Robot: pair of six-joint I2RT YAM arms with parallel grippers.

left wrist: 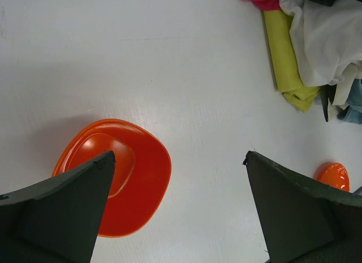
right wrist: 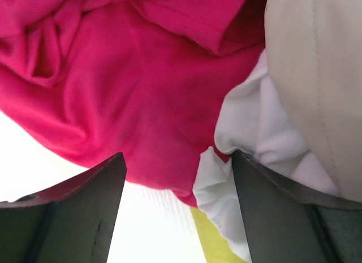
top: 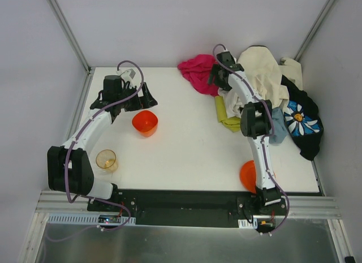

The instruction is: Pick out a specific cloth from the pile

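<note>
White worktop fills the floor of a pale-walled enclosure with metal posts at the back corners, and both arms reach out over it from the near edge. On the left, the left end effector hangs with its two dark fingers spread wide and nothing between them, directly above an orange bowl that sits upright on the bare surface. A clear amber cup stands nearer the left arm's base, well apart from the bowl. A second orange bowl lies close to the right arm's base, partly hidden behind that arm in the top view. The pile occupies the far right corner: a magenta cloth at its left end, a cream-beige garment on top, white fabric below that, a light blue piece, and a black garment with a daisy print spilling toward the right edge. The cloth, plain yellow-green, lies at the near left border of the pile, just beside the magenta cloth; one long side is tucked under the white fabric and the rest is flat on the worktop. The right end effector is poised over the seam where magenta meets white, fingers apart and gripping nothing, with a sliver of the yellow-green cloth showing low between them.
</note>
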